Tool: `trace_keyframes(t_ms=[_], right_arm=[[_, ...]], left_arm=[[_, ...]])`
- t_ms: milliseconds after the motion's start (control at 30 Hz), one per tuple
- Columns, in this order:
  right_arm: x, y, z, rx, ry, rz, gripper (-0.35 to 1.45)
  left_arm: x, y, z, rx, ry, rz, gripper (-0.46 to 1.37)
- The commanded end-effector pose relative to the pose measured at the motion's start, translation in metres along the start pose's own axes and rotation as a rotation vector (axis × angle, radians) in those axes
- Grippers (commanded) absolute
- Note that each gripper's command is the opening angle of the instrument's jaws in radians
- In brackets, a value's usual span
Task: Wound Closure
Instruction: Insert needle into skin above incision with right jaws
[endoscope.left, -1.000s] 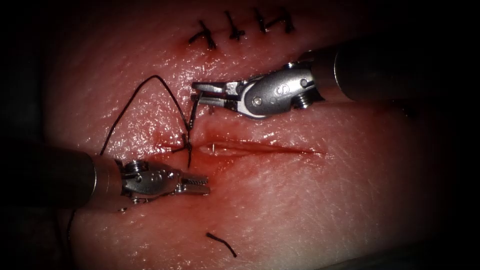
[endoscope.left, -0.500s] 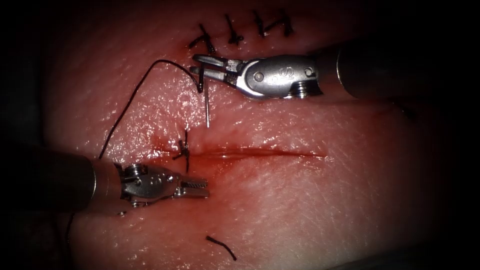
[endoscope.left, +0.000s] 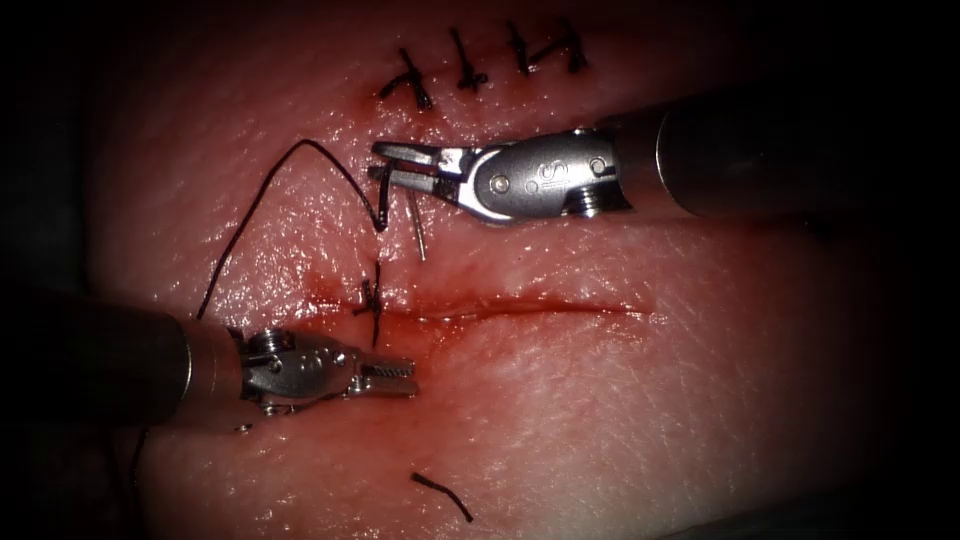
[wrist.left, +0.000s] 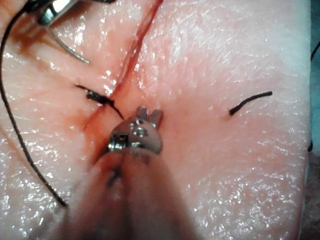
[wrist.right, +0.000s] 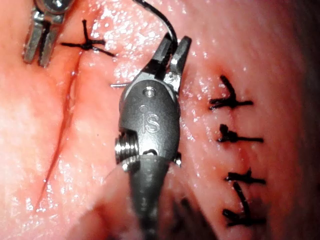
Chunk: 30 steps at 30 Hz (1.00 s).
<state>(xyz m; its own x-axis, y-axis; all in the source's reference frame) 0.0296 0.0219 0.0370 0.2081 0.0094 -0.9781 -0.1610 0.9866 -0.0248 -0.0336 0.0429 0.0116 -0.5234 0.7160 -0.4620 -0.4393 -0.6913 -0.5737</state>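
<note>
My right tool (endoscope.left: 395, 165) hangs over the tissue (endoscope.left: 620, 400), above the cut (endoscope.left: 510, 305). Its jaws pinch the needle (endoscope.left: 417, 228) near the thread end; the needle is free of the tissue, its tip pointing down toward the cut. The thread (endoscope.left: 270, 195) leaves the needle's end and arcs away to the left. My left tool (endoscope.left: 395, 376) rests just below the left end of the cut, jaws slightly apart, holding nothing. One knot (endoscope.left: 372, 300) sits across the cut beside it. A cut piece of thread (endoscope.left: 442, 494) lies lower on the tissue. Finished stitches (endoscope.left: 470, 65) stand in a row above my right tool.
</note>
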Motion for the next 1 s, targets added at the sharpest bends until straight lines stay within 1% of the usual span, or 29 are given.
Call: trace_keyframes(t_ms=[33, 167, 300, 433, 633, 700, 1000], right_arm=[[0.0001, -0.0003, -0.0001, 0.003, -0.019, 0.058, -0.35], [-0.0001, -0.0005, 0.0002, 0.016, -0.039, 0.120, -0.35], [-0.0006, -0.0009, 0.0006, 0.047, -0.076, 0.175, -0.35], [-0.0010, -0.0016, 0.0006, 0.063, -0.088, 0.194, -0.35], [-0.0017, -0.0026, 0.0005, 0.082, -0.108, 0.272, -0.35], [-0.0018, -0.0026, 0.0005, 0.077, -0.112, 0.283, -0.35], [-0.0020, -0.0015, 0.0006, 0.061, -0.127, 0.425, -0.35]], left_arm=[[0.0000, 0.0000, 0.0000, 0.002, 0.000, 0.000, 0.09], [0.0001, 0.0000, 0.0000, 0.002, 0.000, 0.000, 0.09], [0.0000, -0.0001, 0.0000, 0.001, 0.000, -0.006, 0.10], [0.0000, -0.0001, -0.0001, 0.000, 0.000, -0.005, 0.10], [-0.0001, -0.0002, -0.0003, -0.002, -0.001, -0.009, 0.13], [-0.0001, -0.0002, -0.0003, -0.002, -0.001, -0.009, 0.12], [-0.0001, -0.0002, -0.0002, -0.001, -0.001, -0.009, 0.10]])
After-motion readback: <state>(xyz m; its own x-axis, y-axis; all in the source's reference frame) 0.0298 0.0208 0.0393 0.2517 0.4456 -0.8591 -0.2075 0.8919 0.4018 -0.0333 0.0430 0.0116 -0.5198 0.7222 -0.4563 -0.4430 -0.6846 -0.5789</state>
